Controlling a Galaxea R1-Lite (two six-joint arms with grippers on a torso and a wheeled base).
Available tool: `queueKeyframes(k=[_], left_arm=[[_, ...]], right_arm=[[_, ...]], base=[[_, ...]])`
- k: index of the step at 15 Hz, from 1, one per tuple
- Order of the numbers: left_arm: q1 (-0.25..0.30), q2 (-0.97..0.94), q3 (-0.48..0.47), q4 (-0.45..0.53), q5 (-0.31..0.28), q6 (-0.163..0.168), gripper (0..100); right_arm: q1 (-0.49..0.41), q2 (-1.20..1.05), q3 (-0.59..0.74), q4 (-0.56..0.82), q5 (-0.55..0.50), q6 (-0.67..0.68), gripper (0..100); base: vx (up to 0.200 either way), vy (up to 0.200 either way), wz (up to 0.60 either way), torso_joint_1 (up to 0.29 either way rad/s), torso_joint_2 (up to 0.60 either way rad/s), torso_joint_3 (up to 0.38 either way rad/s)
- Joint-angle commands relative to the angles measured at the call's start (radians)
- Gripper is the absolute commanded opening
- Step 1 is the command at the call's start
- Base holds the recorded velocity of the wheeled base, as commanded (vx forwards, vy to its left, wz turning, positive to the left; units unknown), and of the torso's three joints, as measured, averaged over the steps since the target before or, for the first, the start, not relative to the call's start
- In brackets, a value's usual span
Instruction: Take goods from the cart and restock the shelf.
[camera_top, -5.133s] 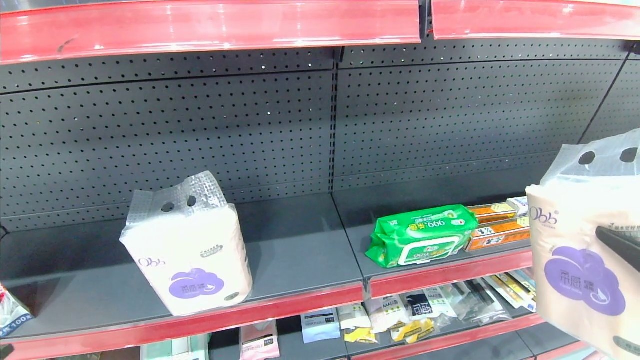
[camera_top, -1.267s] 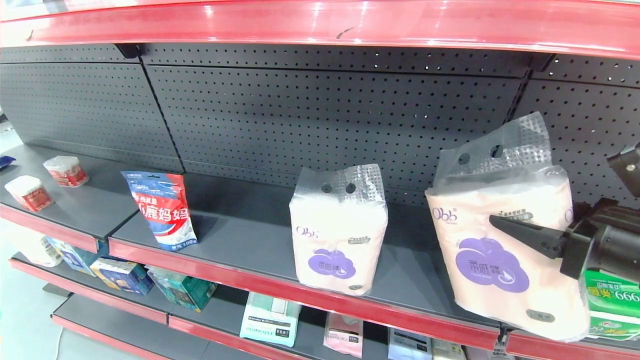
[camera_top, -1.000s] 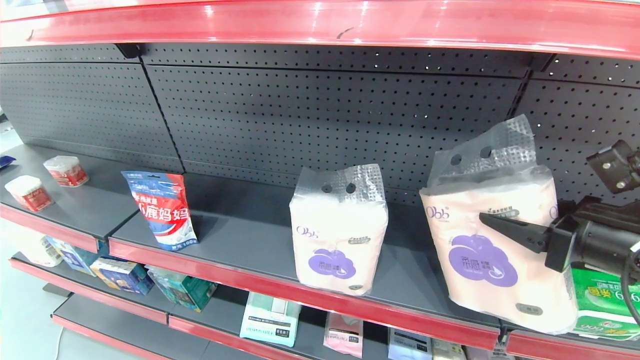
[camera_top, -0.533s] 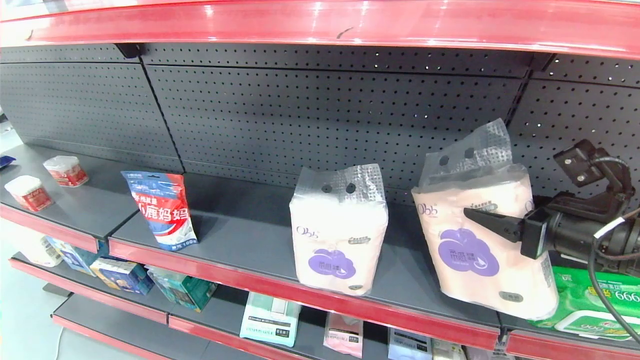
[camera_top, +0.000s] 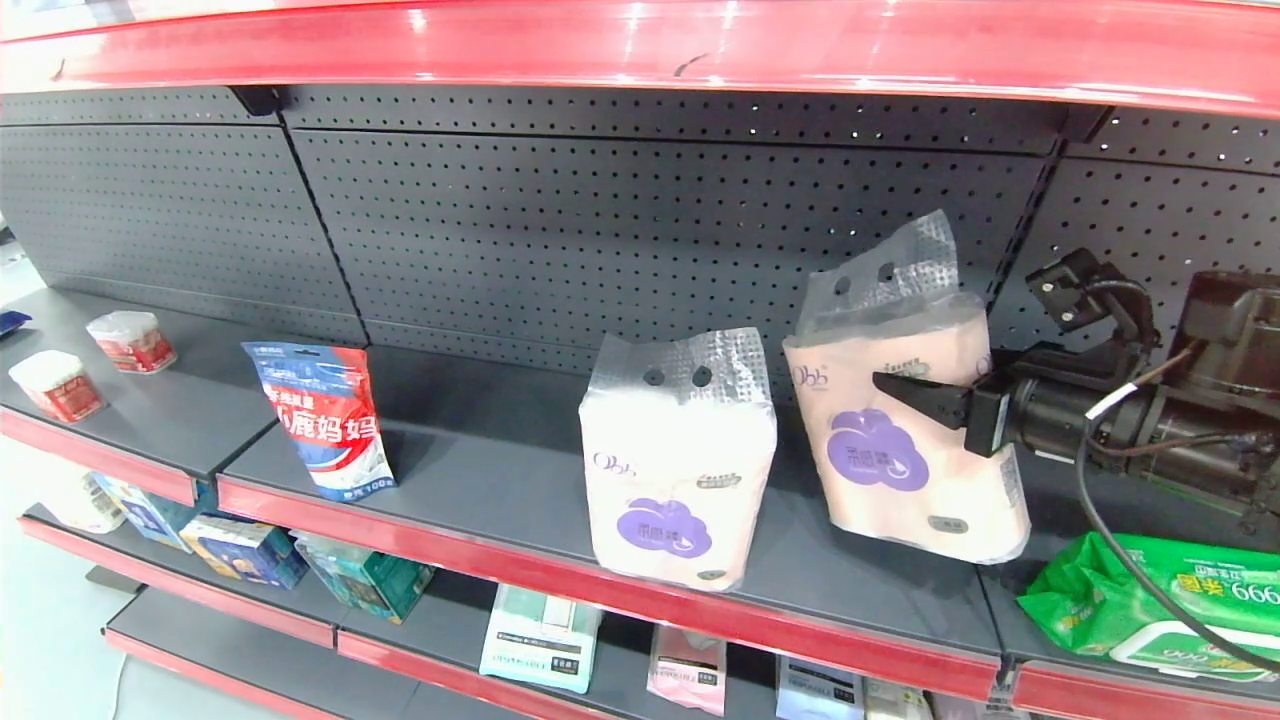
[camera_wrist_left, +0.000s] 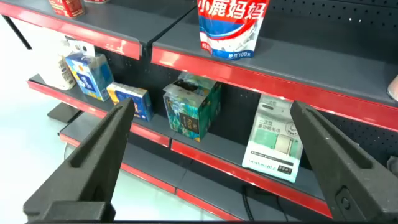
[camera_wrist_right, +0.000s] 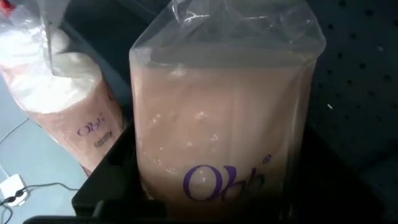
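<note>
Two tissue packs logged at the shelf.

1. Left gripper: nearest, fingers spread wide, empty, before the lower tiers.
2. Standing pack: upright near the front lip. Purple cloud label, print too small to trust.
3. Held pack: deeper in, just right of the standing pack, tilted, clamped by the right gripper. Same label.

Advice: level the base flat, keep it off the neighbour and the green wipes pack, then release.

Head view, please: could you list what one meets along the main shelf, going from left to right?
small tub → second small tub → blue-and-red pouch → standing tissue pack → held tissue pack in the right claw → green wipes pack
</note>
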Motion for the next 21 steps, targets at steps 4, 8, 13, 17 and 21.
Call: queueKeyframes(k=[4, 8, 13, 17, 21], left_arm=[[0.001, 0.002, 0.0, 0.0, 0.0, 0.0, 100], [0.001, 0.002, 0.0, 0.0, 0.0, 0.0, 100], [0.001, 0.002, 0.0, 0.0, 0.0, 0.0, 100], [0.001, 0.002, 0.0, 0.0, 0.002, 0.0, 100], [0.001, 0.002, 0.0, 0.0, 0.0, 0.0, 100]], right_arm=[[-0.008, 0.144, -0.064, -0.048, 0.071, 0.0, 0], [-0.051, 0.263, -0.161, -0.111, 0.214, -0.003, 0], [-0.068, 0.342, -0.231, -0.119, 0.34, -0.009, 0], [-0.068, 0.393, -0.303, -0.137, 0.378, -0.009, 0], [-0.069, 0.421, -0.294, -0.136, 0.393, -0.049, 0]], base=[[0.0, 0.0, 0.0, 0.0, 0.0, 0.0], [0.0, 0.0, 0.0, 0.0, 0.0, 0.0], [0.0, 0.0, 0.0, 0.0, 0.0, 0.0], [0.0, 0.0, 0.0, 0.0, 0.0, 0.0], [0.0, 0.0, 0.0, 0.0, 0.0, 0.0]])
